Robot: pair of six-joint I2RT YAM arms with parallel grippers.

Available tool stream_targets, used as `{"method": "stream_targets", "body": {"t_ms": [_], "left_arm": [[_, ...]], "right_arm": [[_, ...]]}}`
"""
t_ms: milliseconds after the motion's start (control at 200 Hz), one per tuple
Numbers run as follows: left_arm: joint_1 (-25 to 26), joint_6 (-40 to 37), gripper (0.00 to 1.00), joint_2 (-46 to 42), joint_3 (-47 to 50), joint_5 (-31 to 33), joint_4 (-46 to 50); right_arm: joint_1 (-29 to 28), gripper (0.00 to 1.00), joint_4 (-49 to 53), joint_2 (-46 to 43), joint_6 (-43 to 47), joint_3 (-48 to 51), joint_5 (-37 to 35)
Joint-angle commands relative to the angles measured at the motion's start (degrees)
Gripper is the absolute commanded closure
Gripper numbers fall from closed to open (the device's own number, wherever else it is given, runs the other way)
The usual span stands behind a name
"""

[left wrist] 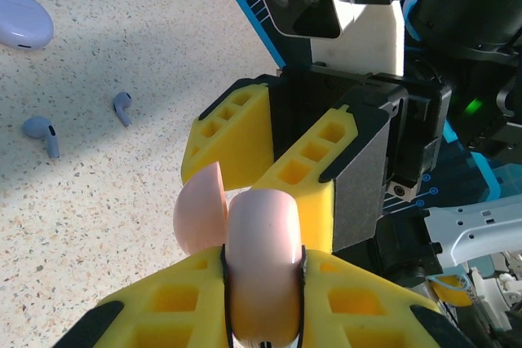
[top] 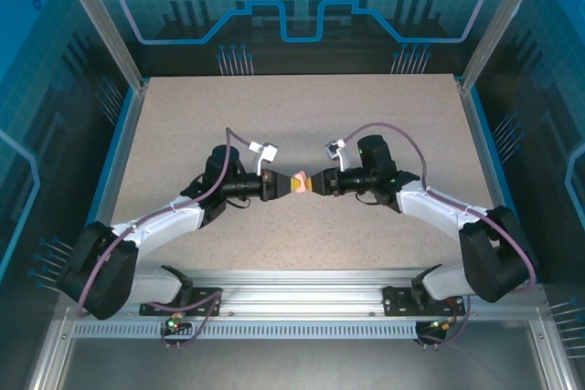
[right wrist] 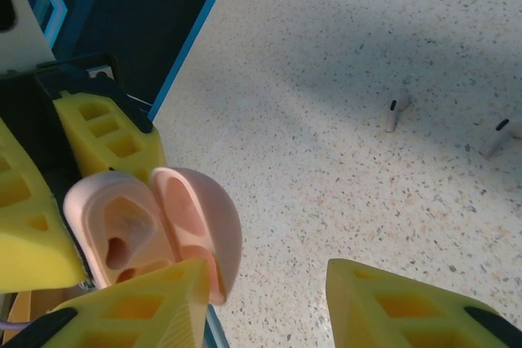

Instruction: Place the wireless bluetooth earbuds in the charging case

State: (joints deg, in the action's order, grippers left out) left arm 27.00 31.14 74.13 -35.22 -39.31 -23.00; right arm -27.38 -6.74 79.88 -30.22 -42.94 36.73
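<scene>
Fingers first: the left fingers (left wrist: 175, 299) are clamped on the pink charging case (left wrist: 263, 266). They pinch its body from both sides and hold it up off the counter (right wrist: 342, 55), right between the two arms. Its lid (left wrist: 200, 209) is swung open to one side. From the right wrist view we can look straight into the two moulded pockets, and both look empty.

Off to the side in the left wrist view, two purplish-grey earbuds (left wrist: 41, 132) (left wrist: 122, 107) lie on the counter, well apart from the held case. A pale lilac case (left wrist: 20, 18) sits further back.

Moving right, the right fingers (right wrist: 400, 307) stand apart just beside the open lid, gripping nothing as far as we can tell. Two more stemmed buds (right wrist: 397, 110) (right wrist: 497, 138) lie on the counter beyond them, and their colour is hard to call in that light.

Our read is that the case is being opened and readied, with no bud in yet. To do this well:

- We'd hold the left grip steady and level.
- We'd make sure the lid is folded fully back so it can't flop shut.
- We'd ease the right fingers away without clipping it.
- For the pickup, these buds look small and slick, so we'd come straight down and close slowly on the head, with the stem free to drop into its pocket.
- We'd match the pink pair to this case.
</scene>
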Motion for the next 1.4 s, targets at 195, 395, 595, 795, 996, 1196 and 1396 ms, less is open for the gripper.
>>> {"method": "stream_targets", "body": {"t_ms": [195,395,595,795,996,1196,1396], "left_arm": [[0.1,0.3,1.0,-1.4,-2.0,-1.9,-2.2],[0.1,0.3,1.0,-1.5,-2.3,-1.8,-2.0],[0.0,0.0,1.0,-1.4,-2.8,-1.8,-1.6],[0.1,-0.3,1.0,-1.3,-3.1,-1.9,-1.2],[0.1,-0.2,1.0,-1.0,-3.3,-1.9,-1.3],[0.1,0.0,1.0,-0.7,-3.2,-2.1,-1.6],[0.3,0.3,1.0,-0.2,-3.0,-2.4,-2.1]], "right_arm": [[-1.6,0.64,-0.9,2.0,0.3,-3.5,2.2],[-1.7,0.67,-0.5,2.2,1.0,-3.0,2.4],[-1.2,0.65,0.9,0.5,2.1,-1.2,1.7],[0.0,0.65,1.0,-1.0,2.3,0.5,1.8],[0.1,0.65,0.4,0.0,1.9,-0.1,2.2],[-0.1,0.66,-0.1,1.6,1.4,-2.2,2.6],[-1.2,0.68,0.2,3.2,1.3,-4.9,2.6]]}}
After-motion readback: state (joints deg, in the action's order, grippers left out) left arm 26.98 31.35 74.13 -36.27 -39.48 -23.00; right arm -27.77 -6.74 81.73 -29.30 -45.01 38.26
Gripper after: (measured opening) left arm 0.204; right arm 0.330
